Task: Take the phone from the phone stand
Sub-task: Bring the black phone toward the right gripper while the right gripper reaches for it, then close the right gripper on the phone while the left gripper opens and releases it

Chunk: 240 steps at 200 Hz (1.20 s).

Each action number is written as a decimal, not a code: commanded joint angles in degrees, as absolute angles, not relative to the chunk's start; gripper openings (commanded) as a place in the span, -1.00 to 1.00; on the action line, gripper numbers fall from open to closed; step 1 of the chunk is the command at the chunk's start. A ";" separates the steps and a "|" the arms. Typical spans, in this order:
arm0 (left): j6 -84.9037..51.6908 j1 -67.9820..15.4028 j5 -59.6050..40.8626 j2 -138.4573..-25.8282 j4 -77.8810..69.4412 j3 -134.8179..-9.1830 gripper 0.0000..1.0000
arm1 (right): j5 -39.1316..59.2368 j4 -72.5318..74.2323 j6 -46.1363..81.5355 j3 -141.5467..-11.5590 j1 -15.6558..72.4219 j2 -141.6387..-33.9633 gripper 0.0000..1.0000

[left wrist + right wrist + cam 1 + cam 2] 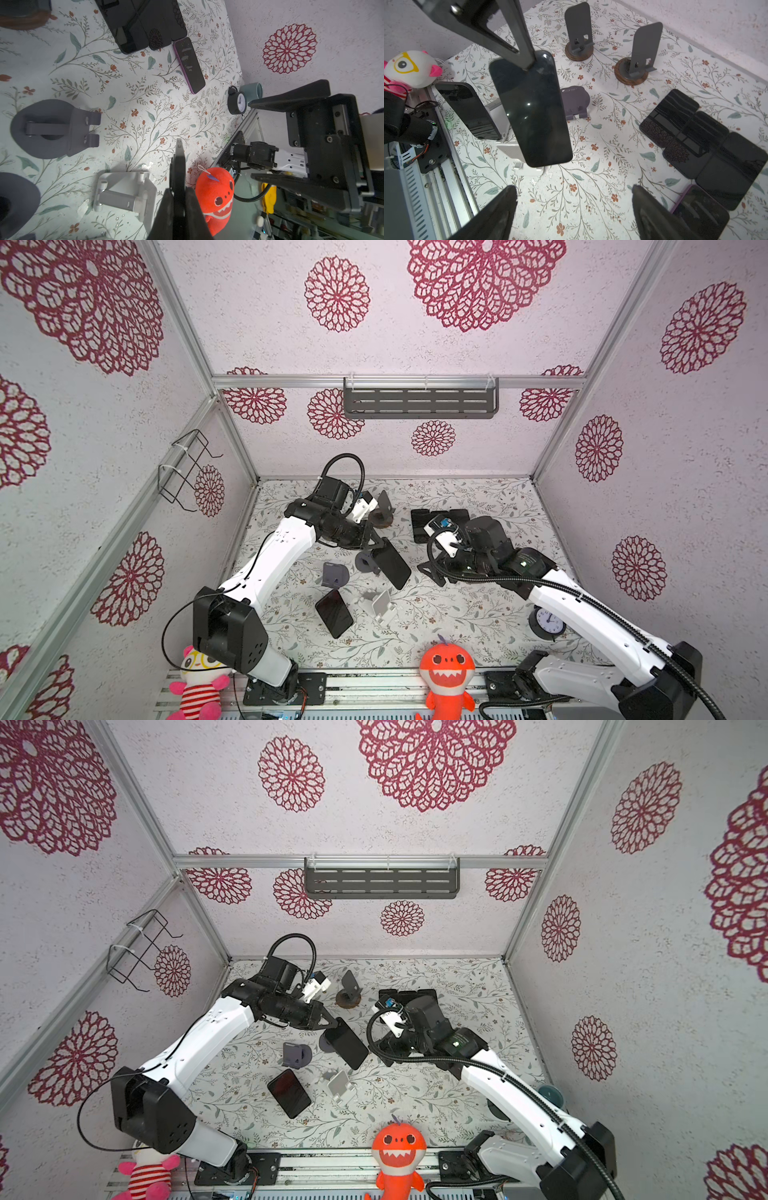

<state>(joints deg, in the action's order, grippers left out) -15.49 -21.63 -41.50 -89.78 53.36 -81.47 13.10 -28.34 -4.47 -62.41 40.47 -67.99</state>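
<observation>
Both top views show the left end effector [376, 545] clamped on the upper end of a dark phone [392, 568]. The phone hangs tilted near the middle of the floral surface [478, 614], just beside a round grey phone stand [365, 563]. I cannot tell whether its lower end touches that stand. The right end effector [573, 188] hovers at 3 o'clock from the phone with its fingers wide apart, holding nothing.

From the held phone, a second grey stand [334, 574] sits at 9 o'clock and a wooden-based stand [382, 512] at 12 o'clock. A white stand [382, 605] is at 6 o'clock, with a second dark phone [333, 612] just beside it at 7 o'clock. Whether that phone leans on the white stand is unclear.

A cluster of flat dark phones [706, 145] lies at 1 o'clock, with a purple-edged phone [190, 66] touching it. A teal cup [550, 1094] stands at the right wall at 4 o'clock, near an alarm clock [546, 622]; the cup's inside is too small to read. A slotted shelf [419, 402] hangs on the back wall and a wire basket [187, 468] on the left wall.

Bare surface stretches at 5 o'clock between the white stand and the clock. Along the front edge sit an orange shark plush [446, 672] and a pink plush [199, 680].
</observation>
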 commanded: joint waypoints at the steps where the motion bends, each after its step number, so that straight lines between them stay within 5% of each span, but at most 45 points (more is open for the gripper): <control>1: -15.72 -20.00 -52.15 -89.90 51.14 -80.85 -1.00 | 10.78 -32.58 -7.71 -67.38 43.25 -71.74 0.86; 10: -15.50 -19.33 -52.96 -90.21 51.10 -80.47 -1.00 | 10.12 -33.06 -8.12 -69.08 44.30 -73.50 0.98; 89: -12.99 -16.46 -55.91 -91.93 50.59 -79.61 -1.00 | 10.59 -37.11 -9.65 -79.53 47.63 -87.36 0.98; 240: -13.94 -14.60 -57.46 -91.76 47.55 -77.62 -1.00 | 9.23 -29.91 -8.11 -79.54 50.27 -91.41 0.88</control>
